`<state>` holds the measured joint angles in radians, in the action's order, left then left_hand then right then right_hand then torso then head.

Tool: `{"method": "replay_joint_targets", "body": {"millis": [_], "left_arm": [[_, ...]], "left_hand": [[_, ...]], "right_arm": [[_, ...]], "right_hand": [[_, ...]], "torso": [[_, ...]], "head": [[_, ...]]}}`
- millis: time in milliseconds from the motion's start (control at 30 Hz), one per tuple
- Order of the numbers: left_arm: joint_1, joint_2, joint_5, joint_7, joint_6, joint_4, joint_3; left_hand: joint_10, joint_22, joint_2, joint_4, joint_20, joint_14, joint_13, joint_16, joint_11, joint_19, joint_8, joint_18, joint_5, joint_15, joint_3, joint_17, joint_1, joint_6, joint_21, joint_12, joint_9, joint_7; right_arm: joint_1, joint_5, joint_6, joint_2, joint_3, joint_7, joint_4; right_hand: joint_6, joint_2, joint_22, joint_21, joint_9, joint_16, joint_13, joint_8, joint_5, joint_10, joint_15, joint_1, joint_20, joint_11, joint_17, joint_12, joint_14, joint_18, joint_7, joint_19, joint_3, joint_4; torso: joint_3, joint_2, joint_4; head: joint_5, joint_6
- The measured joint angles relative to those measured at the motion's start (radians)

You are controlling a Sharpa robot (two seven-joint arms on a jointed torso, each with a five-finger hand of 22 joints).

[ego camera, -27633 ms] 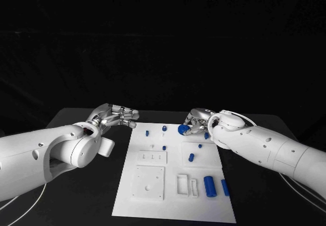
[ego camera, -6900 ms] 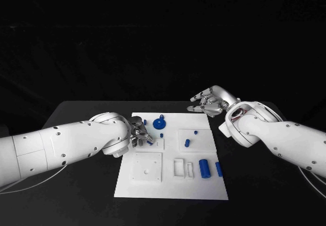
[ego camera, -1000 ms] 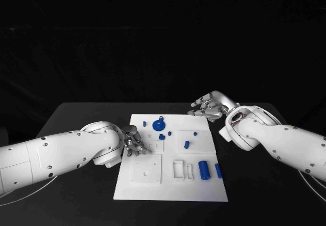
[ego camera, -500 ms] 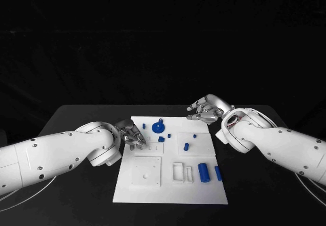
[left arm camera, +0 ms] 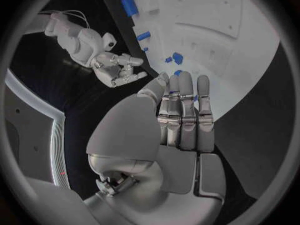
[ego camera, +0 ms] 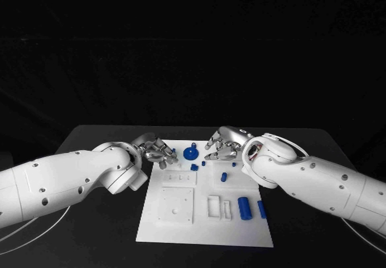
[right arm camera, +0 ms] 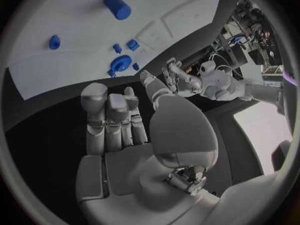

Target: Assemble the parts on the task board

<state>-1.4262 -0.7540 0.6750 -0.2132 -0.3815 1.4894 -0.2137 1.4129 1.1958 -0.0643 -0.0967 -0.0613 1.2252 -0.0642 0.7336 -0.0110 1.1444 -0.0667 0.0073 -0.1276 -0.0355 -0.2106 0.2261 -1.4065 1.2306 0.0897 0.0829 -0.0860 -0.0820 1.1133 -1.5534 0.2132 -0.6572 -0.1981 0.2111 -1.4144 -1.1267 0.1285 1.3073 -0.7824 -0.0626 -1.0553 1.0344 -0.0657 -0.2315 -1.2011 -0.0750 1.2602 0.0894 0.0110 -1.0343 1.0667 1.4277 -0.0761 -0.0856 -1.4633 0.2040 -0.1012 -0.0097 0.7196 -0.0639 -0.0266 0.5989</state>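
**Task board with both hands at its far end**

Task board (ego camera: pixel 181 226), a white plate, lies in the middle of the black table (ego camera: pixel 88 223), its long side running from near to far. Blue parts sit on it: a round disc-shaped part with a small knob (ego camera: pixel 191 153) near the far edge, a small block (ego camera: pixel 194 167) just nearer than the disc, a short peg (ego camera: pixel 223 177) to the right of the block, and two cylinders lying on their sides, a thick one (ego camera: pixel 244 208) and a thinner one (ego camera: pixel 260 209), side by side at the near right. White recessed pockets (ego camera: pixel 215 205) lie just left of the thick cylinder, and a square raised plate (ego camera: pixel 175 205) sits at the near left.

The left hand (ego camera: pixel 155 150) hovers at the far left edge of the board, just left of the disc part; its own wrist view shows the fingers (left arm camera: pixel 186 110) straight and side by side with nothing between them. The right hand (ego camera: pixel 223 144) hangs over the far end of the board, just right of the disc; in the right wrist view its fingers (right arm camera: pixel 112 120) are bent, apart from the thumb, and hold nothing. The two hands are near each other, with the disc between them.
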Motion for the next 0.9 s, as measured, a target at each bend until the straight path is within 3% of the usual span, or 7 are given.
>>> {"method": "replay_joint_targets", "body": {"millis": [167, 567, 900], "left_arm": [[-0.003, -0.007, -0.099, 0.079, -0.030, -0.003, 0.000], [-0.007, -0.013, -0.215, 0.172, -0.064, -0.001, 0.000], [-0.010, -0.014, -0.252, 0.203, -0.077, 0.004, 0.000]], "left_hand": [[-0.014, -0.029, 0.004, -0.017, 0.017, 0.016, 0.001, -0.099, -0.007, -0.006, 0.000, 0.000, -0.006, 0.016, -0.002, -0.024, 0.004, 0.000, -0.022, -0.015, 0.014, 0.000], [-0.016, -0.033, 0.016, -0.036, 0.017, 0.042, 0.001, -0.157, -0.009, -0.006, 0.000, 0.000, -0.007, 0.016, 0.011, 0.001, 0.006, 0.000, -0.022, -0.015, 0.014, 0.000], [-0.016, -0.035, 0.016, -0.037, 0.017, 0.042, 0.001, -0.165, -0.009, -0.006, 0.000, 0.000, -0.007, 0.016, 0.013, 0.014, 0.006, 0.000, -0.022, -0.015, 0.014, 0.000]], "right_arm": [[0.009, -0.067, -0.049, 0.053, 0.030, 0.022, 0.043], [0.014, -0.143, -0.087, 0.111, 0.055, 0.045, 0.109], [0.016, -0.180, -0.088, 0.137, 0.068, 0.058, 0.131]], "right_hand": [[-0.003, 0.003, 0.000, -0.019, 0.000, -0.010, 0.024, 0.000, 0.007, -0.009, -0.001, 0.003, 0.000, 0.001, -0.014, 0.011, 0.005, 0.000, 0.003, 0.000, 0.002, 0.013], [-0.005, 0.007, 0.000, -0.043, 0.000, -0.019, 0.045, 0.000, 0.007, -0.018, 0.004, 0.007, 0.000, 0.000, -0.028, 0.024, 0.010, 0.000, 0.005, 0.000, 0.009, 0.020], [-0.005, 0.007, 0.000, -0.053, 0.000, -0.023, 0.049, 0.000, 0.007, -0.021, 0.000, 0.007, 0.000, 0.004, -0.033, 0.024, 0.014, 0.000, 0.005, 0.000, 0.022, 0.021]], "torso": [[-0.0054, 0.002, -0.0067], [-0.0188, 0.010, -0.0211], [-0.0262, 0.015, -0.0275]], "head": [[0.001, -0.002], [0.001, -0.006], [0.002, -0.007]]}}
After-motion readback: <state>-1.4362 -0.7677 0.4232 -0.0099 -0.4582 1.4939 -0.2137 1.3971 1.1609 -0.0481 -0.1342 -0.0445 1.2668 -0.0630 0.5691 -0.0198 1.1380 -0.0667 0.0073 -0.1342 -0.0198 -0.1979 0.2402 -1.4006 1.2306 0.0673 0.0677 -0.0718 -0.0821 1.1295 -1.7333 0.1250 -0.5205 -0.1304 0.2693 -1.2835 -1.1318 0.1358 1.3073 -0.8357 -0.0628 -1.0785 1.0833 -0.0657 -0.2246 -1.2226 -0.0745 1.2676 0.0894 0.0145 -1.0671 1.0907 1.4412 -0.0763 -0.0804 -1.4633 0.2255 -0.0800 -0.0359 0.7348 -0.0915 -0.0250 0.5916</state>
